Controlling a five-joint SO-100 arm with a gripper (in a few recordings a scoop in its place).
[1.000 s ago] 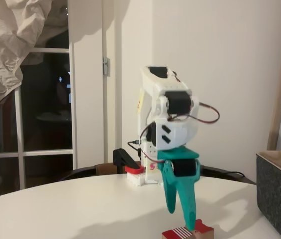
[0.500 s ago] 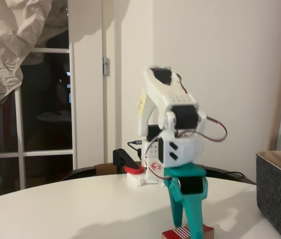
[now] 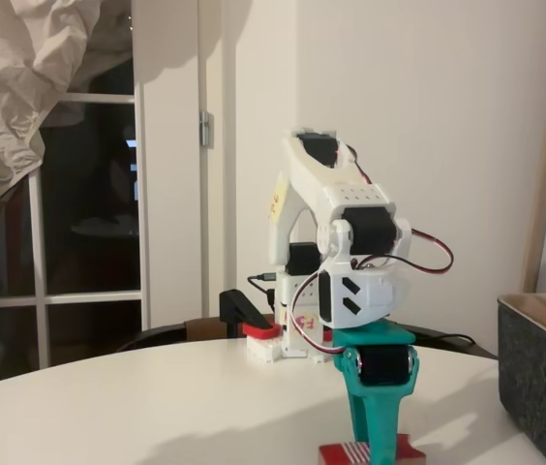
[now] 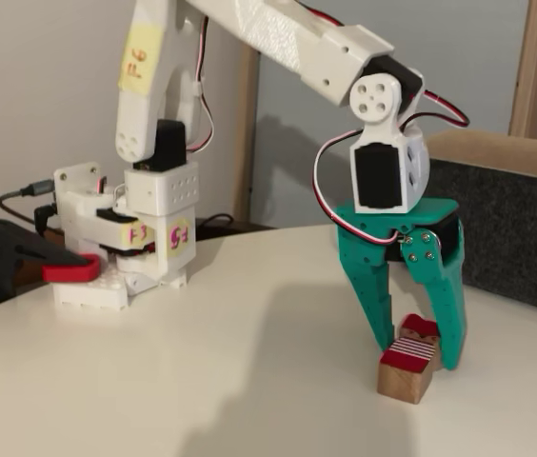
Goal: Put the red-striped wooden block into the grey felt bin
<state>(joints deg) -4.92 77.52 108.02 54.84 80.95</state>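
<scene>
In a fixed view taken low across the white table (image 3: 157,407), the arm leans forward from its base and the green gripper (image 3: 381,448) points straight down onto the red-striped wooden block (image 3: 350,452), which lies flat at the bottom edge of the picture. From this side the fingers overlap into one green column, so their spacing cannot be read here; the vertical wrist suits a top-down pinch on a low, flat piece. The grey felt bin (image 3: 542,387) stands at the right edge, well apart from the block, its tan rim up and open side facing the ceiling. In the other fixed view, set nearer and from the front, the gripper (image 4: 413,350) is spread, one finger on each side of the block (image 4: 409,367), tips down near the table; the jaws straddle it with a visible gap on at least the left, so nothing is clamped yet. The block sits on the table, striped patch up, tan wood end toward the camera, one end between the fingers. The bin (image 4: 516,228) is right behind the gripper. Judgement: this is the approach just before closing; the lift and carry to the bin remain.
</scene>
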